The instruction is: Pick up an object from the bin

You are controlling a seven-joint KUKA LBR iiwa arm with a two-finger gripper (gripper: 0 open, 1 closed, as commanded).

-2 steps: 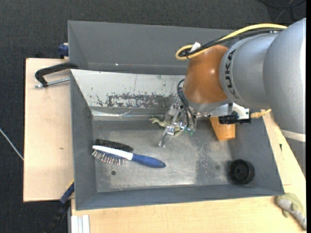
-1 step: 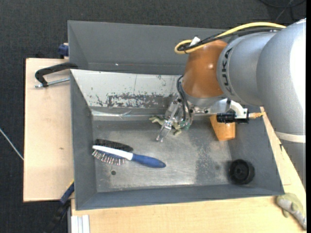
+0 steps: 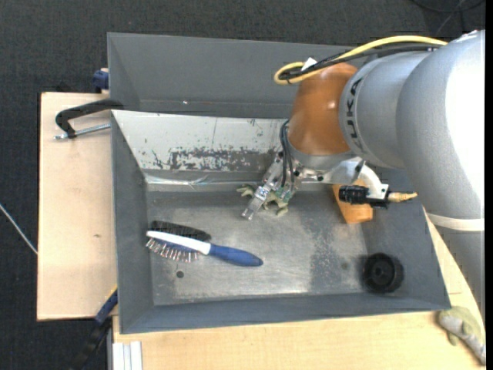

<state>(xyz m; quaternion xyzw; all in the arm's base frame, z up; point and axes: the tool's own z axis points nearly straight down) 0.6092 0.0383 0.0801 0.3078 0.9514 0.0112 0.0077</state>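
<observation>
One small olive-green scrap [image 3: 282, 198] is met by the gripper [image 3: 263, 198], closure impossible to tell; beside the grey metal bin [image 3: 192, 137] wall, it could be knocked away.

Small greenish thing [image 3: 279, 199] at gripper [image 3: 262, 200] tip: too small to identify. Orange block [image 3: 354, 212] partly hidden behind wrist hardware. Arm [image 3: 431, 114] cropped right.

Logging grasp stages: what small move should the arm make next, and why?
Probably ease the pincer straight down a little: it sits over a small greenish thing by the back wall of the bin, apart from the brush and the black round thing.
</observation>
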